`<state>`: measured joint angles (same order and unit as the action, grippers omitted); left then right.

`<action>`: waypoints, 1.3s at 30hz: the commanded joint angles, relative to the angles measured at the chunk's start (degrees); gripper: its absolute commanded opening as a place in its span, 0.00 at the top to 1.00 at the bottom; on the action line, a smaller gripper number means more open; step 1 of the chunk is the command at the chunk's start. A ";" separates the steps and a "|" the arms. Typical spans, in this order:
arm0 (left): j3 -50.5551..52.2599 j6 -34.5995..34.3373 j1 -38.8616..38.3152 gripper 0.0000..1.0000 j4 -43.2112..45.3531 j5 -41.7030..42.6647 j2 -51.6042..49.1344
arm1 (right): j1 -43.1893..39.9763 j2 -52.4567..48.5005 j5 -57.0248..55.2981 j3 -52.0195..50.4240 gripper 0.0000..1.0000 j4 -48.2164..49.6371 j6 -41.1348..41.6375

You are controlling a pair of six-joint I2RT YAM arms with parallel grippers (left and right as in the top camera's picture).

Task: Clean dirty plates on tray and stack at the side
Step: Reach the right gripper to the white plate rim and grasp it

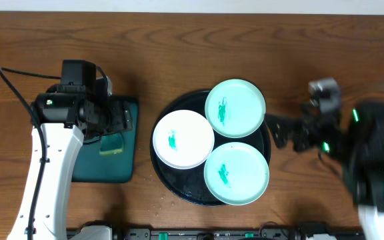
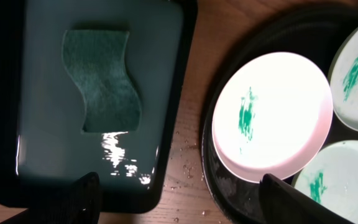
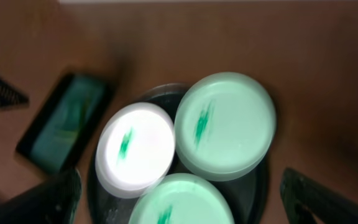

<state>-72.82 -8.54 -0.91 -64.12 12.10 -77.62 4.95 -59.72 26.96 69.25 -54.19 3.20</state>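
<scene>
Judging the opening step: fetching the sponge [image 2: 101,81], none of the plates wiped yet. Holding the left pincer [image 2: 185,199] spread wide and empty over the dark-teal tray [image 2: 5,93], the sponge lying flat below. Next, calling for a straight drop and a pinch across the sponge, minding that raised rim. Further out, crowding the white plate [image 1: 183,139] and two mint plates [image 1: 235,108] [image 1: 237,173] edge to edge on the black tray [image 1: 179,187]. Beyond, poising the right pincer [image 1: 279,130], spread and empty, beside the tray. Leaving bare tabletop [image 1: 179,40] for stacking.
</scene>
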 commanded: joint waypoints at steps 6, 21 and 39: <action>-1.14 0.94 0.20 0.19 -0.13 0.50 0.22 | 12.50 -27.47 -4.90 19.91 0.01 -15.98 -4.50; -0.55 0.94 0.20 0.19 -0.09 0.48 0.20 | 28.50 -48.92 -10.49 20.52 0.01 -8.33 6.16; -0.55 0.94 0.20 0.19 -0.11 0.48 0.20 | 38.86 -51.19 -31.43 14.29 0.25 -9.62 31.54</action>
<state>-72.84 -8.54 -0.91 -64.12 12.12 -77.62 40.38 -111.11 -0.27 86.41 -65.69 32.62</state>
